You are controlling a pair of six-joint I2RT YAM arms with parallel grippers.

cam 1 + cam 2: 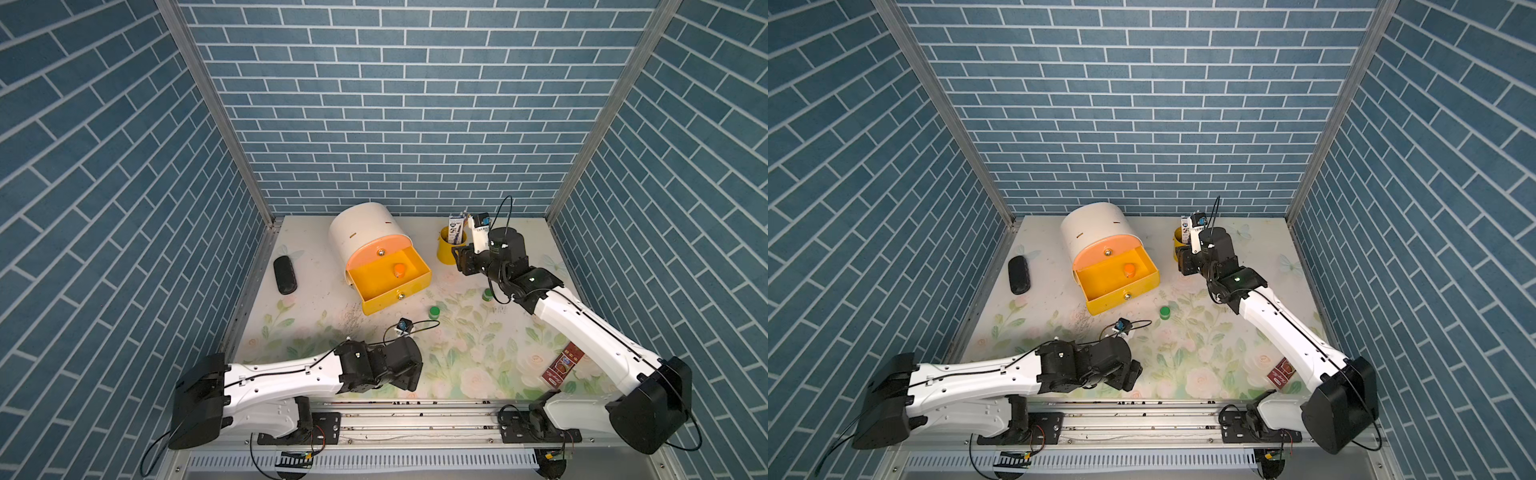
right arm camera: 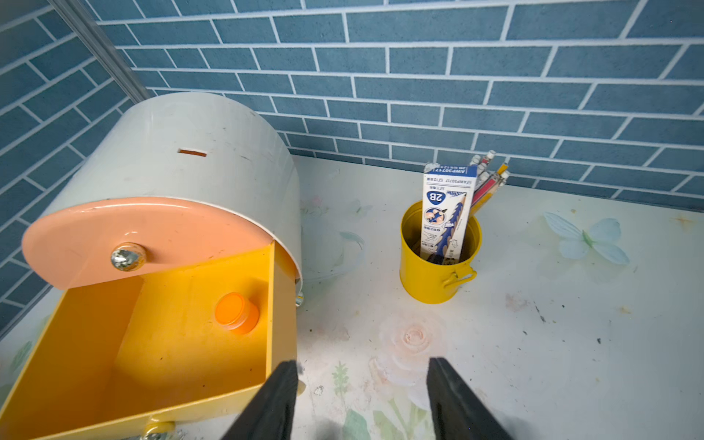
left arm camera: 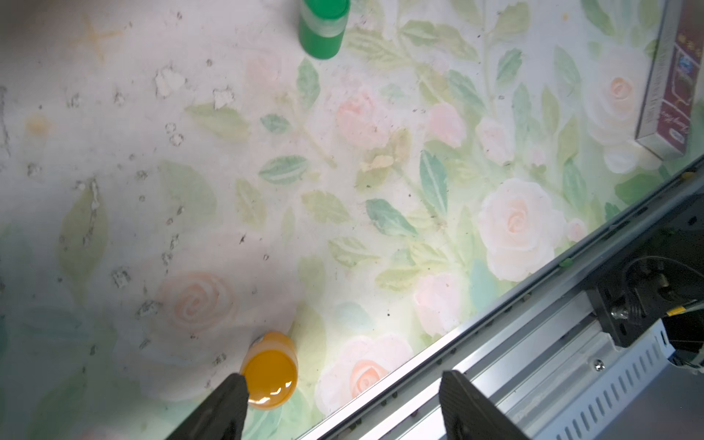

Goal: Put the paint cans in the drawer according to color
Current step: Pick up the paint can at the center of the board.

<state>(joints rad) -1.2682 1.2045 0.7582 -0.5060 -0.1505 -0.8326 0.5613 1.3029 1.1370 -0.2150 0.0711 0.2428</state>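
The left fingers [image 3: 224, 407] stood wide apart over the table [image 3: 114, 114]. An orange-lidded paint can [image 3: 270, 375] sat right at one fingertip, not clamped. The cabinet [image 1: 365, 232] had its yellow drawer [image 1: 386, 305] pulled out, with a second orange-lidded can [image 1: 399, 269] inside. Farther right on the table sat a green-lidded can [image 1: 434, 311] and a second green one [image 1: 487, 295]. The right fingers [image 2: 274, 400] hung apart and empty beside the drawer, near the yellow bucket [image 2: 438, 274].

Ahead of the right pincer [image 2: 362, 362], drawer [image 2: 183, 354] and bucket [image 2: 430, 282] look glossy painted metal, the knob [image 2: 128, 256] polished, the mat [image 2: 533, 343] matt and scuffed
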